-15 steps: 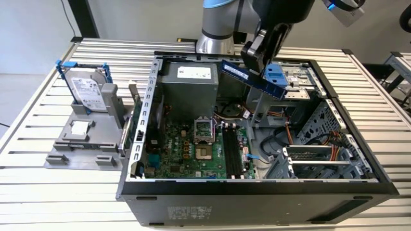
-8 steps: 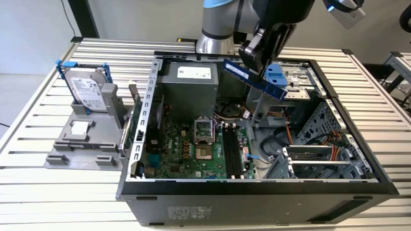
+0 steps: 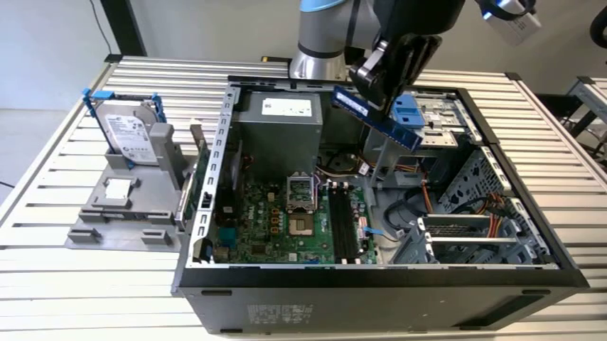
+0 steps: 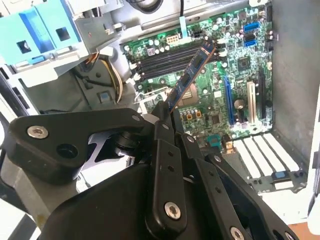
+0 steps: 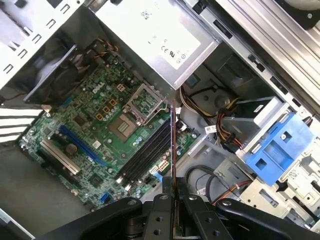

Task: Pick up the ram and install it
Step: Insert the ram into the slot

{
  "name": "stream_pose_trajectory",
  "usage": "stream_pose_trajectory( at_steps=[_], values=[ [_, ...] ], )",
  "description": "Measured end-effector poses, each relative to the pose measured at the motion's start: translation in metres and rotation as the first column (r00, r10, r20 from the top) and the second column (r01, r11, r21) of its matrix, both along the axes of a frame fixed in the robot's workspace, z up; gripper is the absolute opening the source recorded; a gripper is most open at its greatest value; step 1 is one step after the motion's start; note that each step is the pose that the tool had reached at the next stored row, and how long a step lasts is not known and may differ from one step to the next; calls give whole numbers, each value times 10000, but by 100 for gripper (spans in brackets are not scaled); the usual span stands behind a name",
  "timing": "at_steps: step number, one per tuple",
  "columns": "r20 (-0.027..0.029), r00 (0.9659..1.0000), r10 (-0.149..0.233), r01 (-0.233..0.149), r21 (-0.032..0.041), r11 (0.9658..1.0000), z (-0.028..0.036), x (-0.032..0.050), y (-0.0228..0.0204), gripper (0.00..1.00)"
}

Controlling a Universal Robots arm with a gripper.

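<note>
Gripping the ram (image 3: 399, 131) near its middle, the claw (image 3: 377, 92) is clenched on it above the open case (image 3: 379, 273). The stick juts out past the fingertips, tilted, in the air and touching nothing. Below the claw lies the board (image 3: 270, 227) with its slots (image 3: 346, 220), well apart from the ram.

The main risk, as I judge it, is angle. In the second wrist view the ram (image 4: 190, 80) reaches out from the claw (image 4: 165, 115) across the slots (image 4: 167, 56) rather than along them. If it goes down this way, a corner would strike the slot wall or an end clip instead of seating.

The hold is another concern. With only the middle pinched, pressure on either end could pivot the stick in the jaws or flex it.

Beside the claw sit loose cables (image 5: 225, 130) and a blue bracket (image 5: 275, 145), which the fingers could snag on a descent. Whether the slot clips stand open cannot be told.
</note>
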State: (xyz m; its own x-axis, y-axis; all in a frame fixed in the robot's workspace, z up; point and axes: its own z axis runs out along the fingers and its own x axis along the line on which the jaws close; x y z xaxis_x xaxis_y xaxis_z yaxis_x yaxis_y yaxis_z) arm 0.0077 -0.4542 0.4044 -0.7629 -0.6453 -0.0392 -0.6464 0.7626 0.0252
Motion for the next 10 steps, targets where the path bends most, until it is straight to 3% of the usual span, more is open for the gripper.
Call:
stream_pose_trajectory(
  at_steps=[5,10],
  values=[
    [0,9989,-471,471,1,9989,0,0,-9,0],
    [0,9956,-934,934,0,9956,0,-1,-19,0]
  ],
)
